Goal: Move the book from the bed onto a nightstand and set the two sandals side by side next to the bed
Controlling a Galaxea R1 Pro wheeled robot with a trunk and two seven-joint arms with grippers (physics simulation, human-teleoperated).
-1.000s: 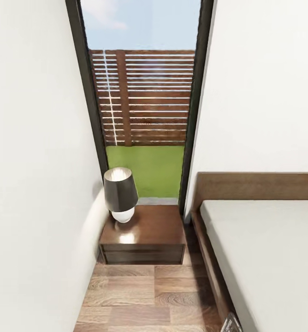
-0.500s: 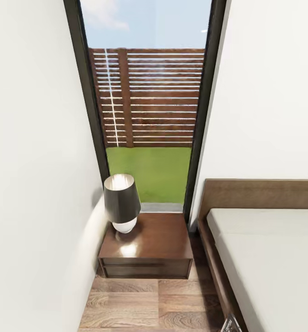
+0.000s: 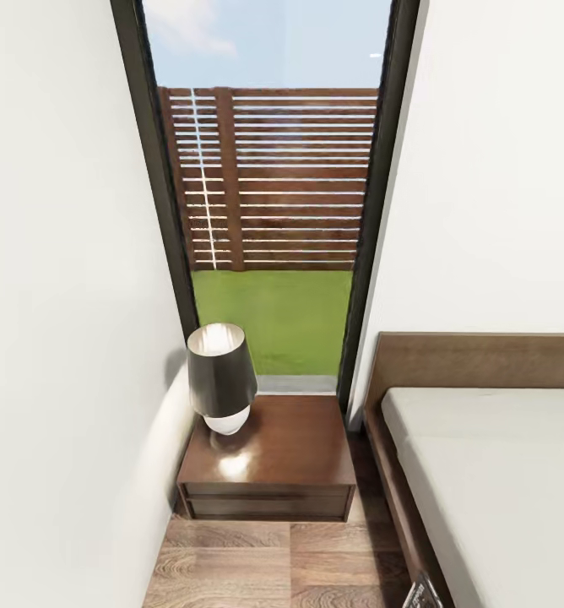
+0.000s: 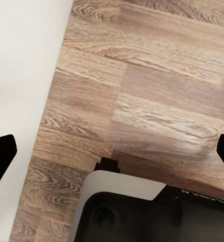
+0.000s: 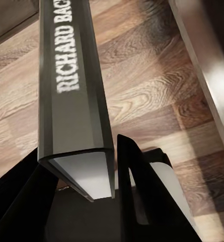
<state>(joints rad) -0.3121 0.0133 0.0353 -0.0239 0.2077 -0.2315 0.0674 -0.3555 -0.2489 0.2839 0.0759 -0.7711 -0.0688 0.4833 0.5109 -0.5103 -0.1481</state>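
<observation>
The book [image 5: 74, 91] has a dark spine with white lettering and stands on end over the wood floor, with my right gripper [image 5: 86, 189] shut on its lower edge. One corner of the book [image 3: 421, 594] peeks in at the head view's bottom edge, beside the bed [image 3: 493, 481]. The dark brown nightstand [image 3: 269, 460] stands ahead between the white wall and the bed, under the tall window. My left gripper [image 4: 112, 156] hangs open over the bare floor near the wall, nothing between its fingers. The sandals are out of view.
A dark-shaded lamp [image 3: 221, 376] occupies the nightstand's left rear corner; the rest of its glossy top is bare. A narrow strip of plank floor [image 3: 282, 566] runs between the left wall [image 3: 54, 380] and the bed frame [image 5: 212, 65]. The headboard [image 3: 476, 359] stands against the far wall.
The whole head view has shifted: the nightstand and bed sit slightly lower and larger, so the camera has come closer. The book's corner stays at the bottom edge.
</observation>
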